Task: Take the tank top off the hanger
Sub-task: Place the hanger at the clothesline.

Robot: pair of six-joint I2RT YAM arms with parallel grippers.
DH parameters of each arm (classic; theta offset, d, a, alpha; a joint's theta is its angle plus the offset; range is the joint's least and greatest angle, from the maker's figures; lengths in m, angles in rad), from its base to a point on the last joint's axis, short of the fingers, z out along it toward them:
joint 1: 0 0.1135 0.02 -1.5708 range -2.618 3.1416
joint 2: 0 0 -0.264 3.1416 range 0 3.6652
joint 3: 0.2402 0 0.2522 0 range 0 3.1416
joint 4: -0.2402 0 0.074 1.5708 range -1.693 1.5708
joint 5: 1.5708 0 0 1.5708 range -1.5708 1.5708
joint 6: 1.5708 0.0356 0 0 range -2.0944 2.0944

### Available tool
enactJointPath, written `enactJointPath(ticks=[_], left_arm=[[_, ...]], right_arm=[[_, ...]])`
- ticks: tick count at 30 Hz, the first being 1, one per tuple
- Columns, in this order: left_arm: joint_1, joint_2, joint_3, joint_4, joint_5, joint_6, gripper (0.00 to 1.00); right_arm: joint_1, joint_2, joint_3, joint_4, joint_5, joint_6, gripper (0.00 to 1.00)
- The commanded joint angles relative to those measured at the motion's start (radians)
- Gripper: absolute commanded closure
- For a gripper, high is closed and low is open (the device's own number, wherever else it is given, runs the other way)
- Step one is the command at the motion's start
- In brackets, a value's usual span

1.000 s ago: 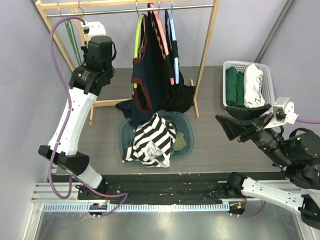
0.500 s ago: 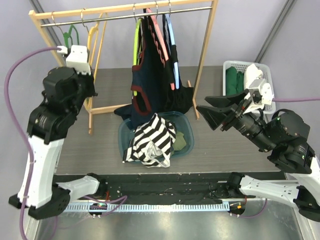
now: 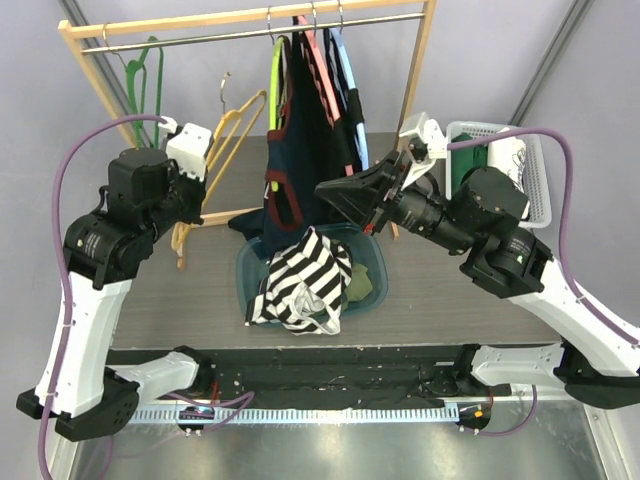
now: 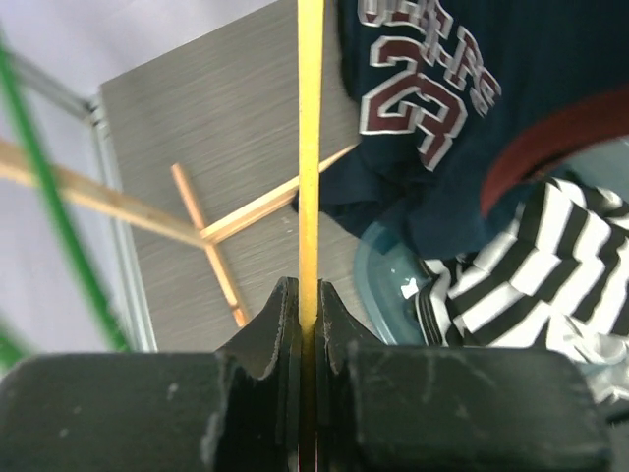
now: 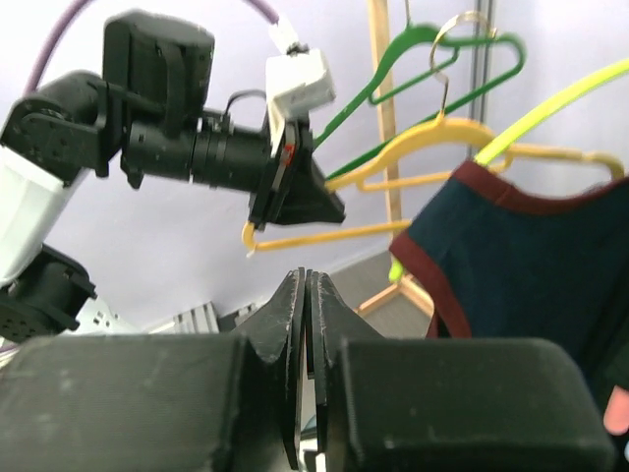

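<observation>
The navy tank top point(image 3: 300, 150) with maroon trim hangs on a lime-green hanger point(image 3: 274, 80) on the rail. It also shows in the left wrist view point(image 4: 442, 98) and the right wrist view point(image 5: 531, 256). My left gripper point(image 3: 206, 177) is shut on a bare yellow hanger point(image 3: 238, 118), held tilted below the rail to the tank top's left. The yellow bar runs between its fingers in the wrist view point(image 4: 310, 147). My right gripper point(image 3: 324, 189) is shut and empty, just in front of the tank top's lower right; its tips point(image 5: 308, 275) point toward the left arm.
The wooden rack point(image 3: 420, 70) also carries a green hanger point(image 3: 145, 70) and pink and blue hangers with dark garments. A teal basin point(image 3: 375, 250) below holds a striped garment point(image 3: 305, 280). A white basket point(image 3: 530, 150) of folded clothes stands at the right.
The yellow hanger has come off the rail and down in my left gripper. My right arm has swung left, to the front of the tank top.
</observation>
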State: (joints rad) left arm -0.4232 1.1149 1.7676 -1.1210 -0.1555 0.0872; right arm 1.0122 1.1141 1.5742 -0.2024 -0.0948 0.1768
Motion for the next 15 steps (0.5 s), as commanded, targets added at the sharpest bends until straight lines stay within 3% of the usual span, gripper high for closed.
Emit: enactJointPath(ticks=[1,7,15], left_arm=[[0.0,-0.013,0.024,0.117,-0.159,-0.081,1.0],[0.003,0.069,0.137,0.164,-0.274,-0.181,1.0],[0.04,0.2,0.303,0.112,-0.213,-0.267,1.0]], right_arm=[[-0.001,-0.069,-0.044,0.067,-0.011,0.026,0.91],[-0.001,-0.146,-0.131,0.064,0.036,0.038,0.91],[-0.001,-0.273,-0.238,0.051,0.087,0.055,0.92]])
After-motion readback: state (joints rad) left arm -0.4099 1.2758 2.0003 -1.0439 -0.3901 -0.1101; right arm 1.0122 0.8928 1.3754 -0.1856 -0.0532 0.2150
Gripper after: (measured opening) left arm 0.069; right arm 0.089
